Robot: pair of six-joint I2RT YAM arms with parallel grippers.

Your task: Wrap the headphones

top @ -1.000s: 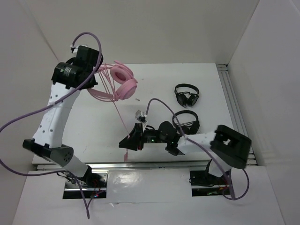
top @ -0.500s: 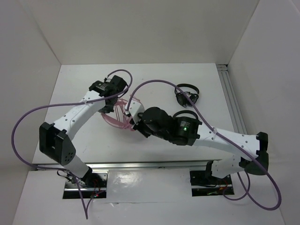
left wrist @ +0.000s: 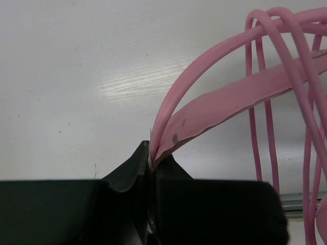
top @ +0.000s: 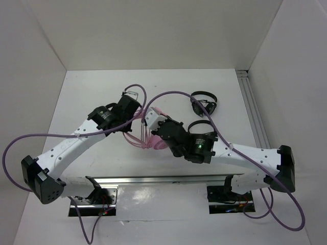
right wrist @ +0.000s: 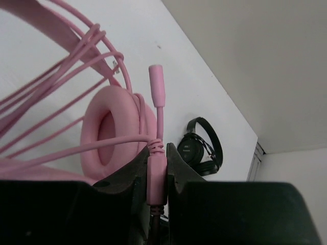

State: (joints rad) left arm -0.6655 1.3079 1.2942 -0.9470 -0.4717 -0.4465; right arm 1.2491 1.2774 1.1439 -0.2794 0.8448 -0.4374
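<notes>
The pink headphones [top: 144, 141] are held above the table's middle, between my two grippers. My left gripper [top: 136, 124] is shut on the pink headband [left wrist: 230, 107]; its tips [left wrist: 152, 157] pinch the band's edge. Several loops of the thin pink cable [left wrist: 267, 127] cross the band. My right gripper [top: 153, 130] is shut on the cable's pink plug [right wrist: 156, 171], just beside a round padded earcup [right wrist: 110, 133]. A free end of the pink cable stands up behind the plug. In the top view the arms hide most of the headset.
Two small black headphones lie to the right: one [top: 203, 103] at the back, also in the right wrist view [right wrist: 202, 148], and one [top: 203, 128] partly under my right arm. A metal rail [top: 253, 112] runs along the table's right edge.
A second ago the left gripper held the headphones high at the back left, with the cable stretched to the right gripper. Both grippers have since come together at the middle, and the cable is looped round the headband.
</notes>
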